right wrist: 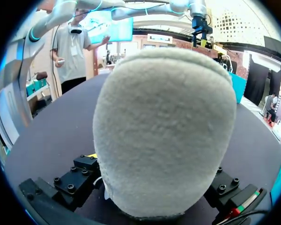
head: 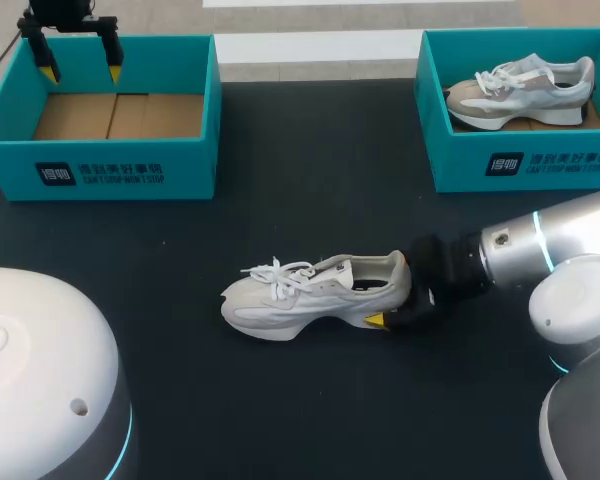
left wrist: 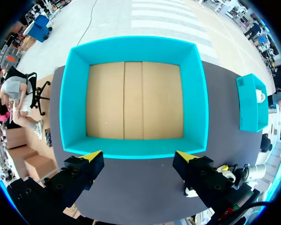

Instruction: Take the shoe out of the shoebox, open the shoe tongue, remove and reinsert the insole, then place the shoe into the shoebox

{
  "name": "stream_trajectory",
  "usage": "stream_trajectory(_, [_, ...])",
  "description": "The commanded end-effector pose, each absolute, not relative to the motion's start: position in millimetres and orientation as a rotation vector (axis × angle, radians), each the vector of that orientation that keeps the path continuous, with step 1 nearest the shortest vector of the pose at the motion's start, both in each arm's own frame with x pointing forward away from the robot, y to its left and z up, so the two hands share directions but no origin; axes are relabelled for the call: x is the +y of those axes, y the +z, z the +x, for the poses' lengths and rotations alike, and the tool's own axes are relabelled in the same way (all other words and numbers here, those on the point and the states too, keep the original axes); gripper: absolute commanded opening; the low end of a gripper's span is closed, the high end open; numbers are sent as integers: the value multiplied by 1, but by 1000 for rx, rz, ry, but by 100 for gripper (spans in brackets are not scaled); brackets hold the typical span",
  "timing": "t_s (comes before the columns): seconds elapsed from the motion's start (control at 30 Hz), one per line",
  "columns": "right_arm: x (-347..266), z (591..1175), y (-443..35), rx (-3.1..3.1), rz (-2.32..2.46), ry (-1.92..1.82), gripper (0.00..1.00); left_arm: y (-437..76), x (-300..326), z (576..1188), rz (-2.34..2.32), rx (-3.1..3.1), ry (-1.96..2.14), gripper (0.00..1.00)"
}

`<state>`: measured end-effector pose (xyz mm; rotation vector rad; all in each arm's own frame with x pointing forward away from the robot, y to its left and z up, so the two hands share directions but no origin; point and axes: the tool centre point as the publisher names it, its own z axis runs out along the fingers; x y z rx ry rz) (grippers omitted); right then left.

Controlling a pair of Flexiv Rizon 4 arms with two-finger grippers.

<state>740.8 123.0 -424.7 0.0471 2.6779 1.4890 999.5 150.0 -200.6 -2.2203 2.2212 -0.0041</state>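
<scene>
the dark counter (head: 310,190) in front of me carries a second teal box (head: 525,160) at its far right corner. a pale grey-and-white sneaker (head: 525,88) lies inside it on its sole, toe toward the counter's middle, laces on top.

In the right wrist view the heel of the shoe (right wrist: 164,131) hides the rest of it. From above, the opening is too dark to show the insole. The left hand (head: 80,70) is cut off at the top edge. The right box (head: 520,165) runs past the side edge, and its wall hides the underside of the 2nd shoe (head: 525,88).
</scene>
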Motion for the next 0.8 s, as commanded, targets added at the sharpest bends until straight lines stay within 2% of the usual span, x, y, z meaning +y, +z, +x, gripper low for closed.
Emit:
stream_trajectory(0.03, [124, 742, -426, 2679, 48, 1485, 0, -200, 150, 1000, -2221, 2221, -2, 100])
stream_trajectory(0.4, [124, 742, -426, 2679, 48, 1485, 0, -195, 84, 910, -2274, 2199, 35, 100])
stream_trajectory(0.8, [124, 742, -426, 2679, 48, 1485, 0, -191, 23, 848, -2389, 1996, -48, 100])
